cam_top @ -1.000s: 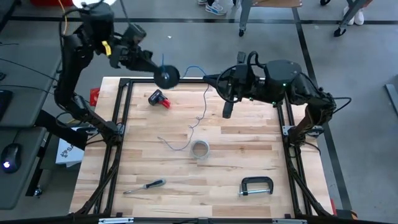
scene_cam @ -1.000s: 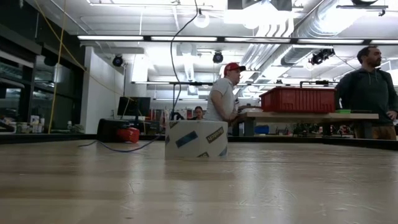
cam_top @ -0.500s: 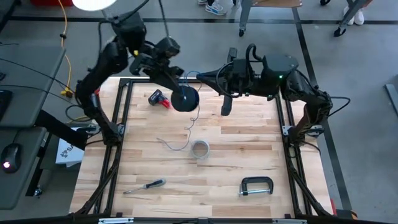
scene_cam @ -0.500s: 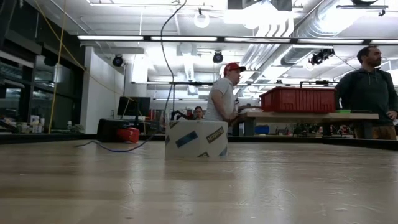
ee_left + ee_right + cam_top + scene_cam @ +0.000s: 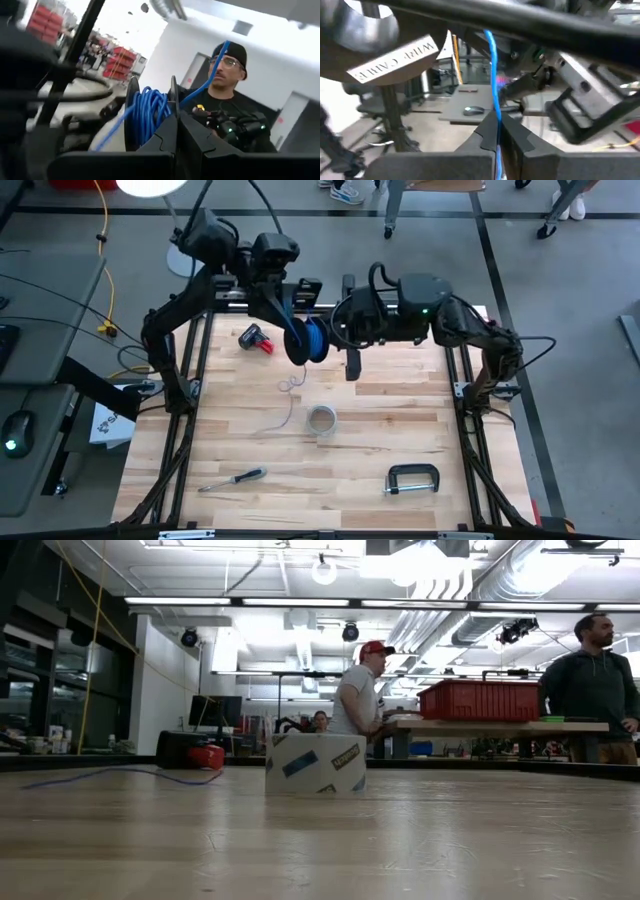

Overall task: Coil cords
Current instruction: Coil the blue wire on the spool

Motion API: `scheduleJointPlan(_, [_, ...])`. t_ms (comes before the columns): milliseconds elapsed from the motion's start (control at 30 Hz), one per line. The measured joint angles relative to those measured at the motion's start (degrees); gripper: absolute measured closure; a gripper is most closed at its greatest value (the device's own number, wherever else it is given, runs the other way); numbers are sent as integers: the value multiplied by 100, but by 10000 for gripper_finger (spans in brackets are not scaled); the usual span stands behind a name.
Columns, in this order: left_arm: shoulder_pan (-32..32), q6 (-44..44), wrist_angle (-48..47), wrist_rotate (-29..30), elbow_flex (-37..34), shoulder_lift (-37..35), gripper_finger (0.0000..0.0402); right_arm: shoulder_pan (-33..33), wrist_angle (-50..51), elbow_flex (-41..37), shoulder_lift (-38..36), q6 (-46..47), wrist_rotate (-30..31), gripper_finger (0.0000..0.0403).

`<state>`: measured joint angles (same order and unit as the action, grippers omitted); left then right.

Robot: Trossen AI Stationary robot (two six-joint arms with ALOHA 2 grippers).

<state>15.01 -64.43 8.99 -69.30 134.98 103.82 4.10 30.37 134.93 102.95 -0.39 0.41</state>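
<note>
Above the table's twelve-o'clock edge, the left gripper (image 5: 300, 332) clamps the flange of a black spool (image 5: 297, 340) wound with blue cord (image 5: 316, 338), holding it on edge so it can take turns. Just beside it at three o'clock, the right gripper (image 5: 340, 330) is pinched shut on the blue cord, apparently to feed it under tension. The pale grey cord (image 5: 287, 402) lies loose on the wooden table (image 5: 400, 420) near the middle, beside a tape roll (image 5: 321, 420), apparently not yet coiled.
</note>
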Motion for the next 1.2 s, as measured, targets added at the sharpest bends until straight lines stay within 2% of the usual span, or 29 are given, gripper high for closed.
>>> scheduleJointPlan(233, [71,932,1081,388,-4,29,401,3,-141,7,106,167,-169,403])
scheduleJointPlan(400, [627,1058,1050,254,-15,-202,401,0,-56,12,87,190,-142,403])
scheduleJointPlan(633, [1352,1910,128,296,-15,-504,401,-7,-239,13,77,220,-80,403])
scheduleJointPlan(733, [1543,2348,-296,341,-13,-565,401,-43,-245,12,78,559,17,396])
scheduleJointPlan(833, [1710,2527,-244,634,8,-587,401,-114,-37,-8,98,849,6,362])
scheduleJointPlan(933, [1808,2493,-35,728,13,-607,401,-118,219,-21,129,894,112,306])
scheduleJointPlan(1067, [1885,2337,314,754,11,-619,401,-116,261,-4,197,621,814,235])
scheduleJointPlan(1200, [1925,2313,467,826,11,-724,401,-151,259,-8,375,351,1334,194])
